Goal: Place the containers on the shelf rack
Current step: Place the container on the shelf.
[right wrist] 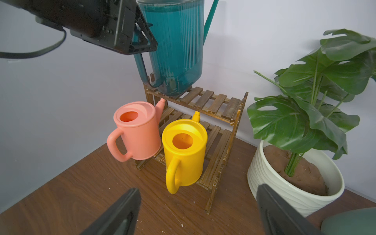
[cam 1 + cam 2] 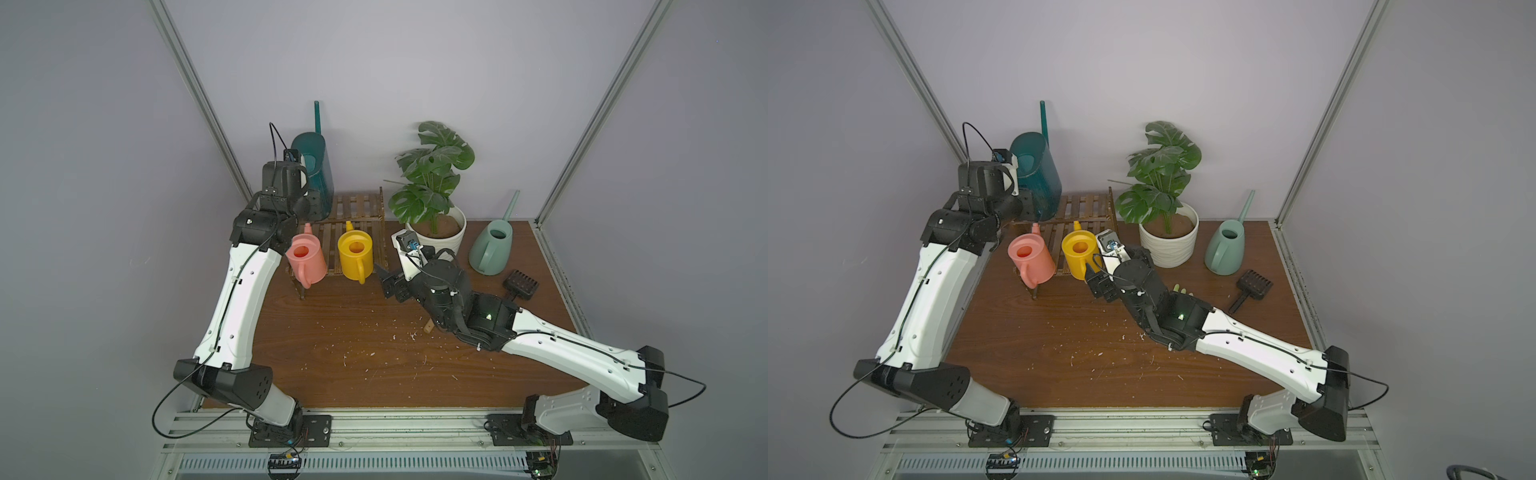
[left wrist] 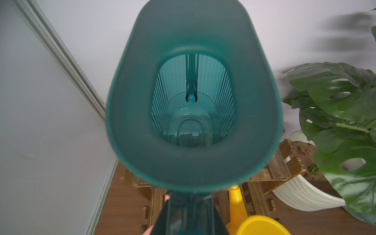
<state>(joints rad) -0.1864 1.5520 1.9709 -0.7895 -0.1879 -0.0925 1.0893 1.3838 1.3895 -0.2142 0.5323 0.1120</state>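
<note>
At the far left, my left gripper (image 1: 142, 45) is closed tight on the handle of the dark teal can (image 1: 177, 46). The base of this can touches the left end of the upper tier of the shelf rack (image 1: 211, 101), but I cannot tell if it sits fully flat there. On the lower tier the pink can (image 1: 138, 134) and the yellow can (image 1: 185, 154) stand upright side by side, with their handles toward me. Just beside the yellow can, high over the table (image 2: 332, 332), hangs my right gripper (image 2: 388, 280); its jaws are spread wide and hold nothing. Further right is the white plant pot (image 2: 440, 239), and beyond it the mint-green can (image 2: 492, 249) stands upright on the table, well apart from the rack. In my judgement it is the only can left to place. The right jaws point toward the rack, so the mint-green can lies to their right and behind them, on the other side of the pot. Its long axis runs from the body back toward the wall, where the spout rises. The right arm is clearly the nearer one; I think it must turn away from the rack and go around the pot.
</note>
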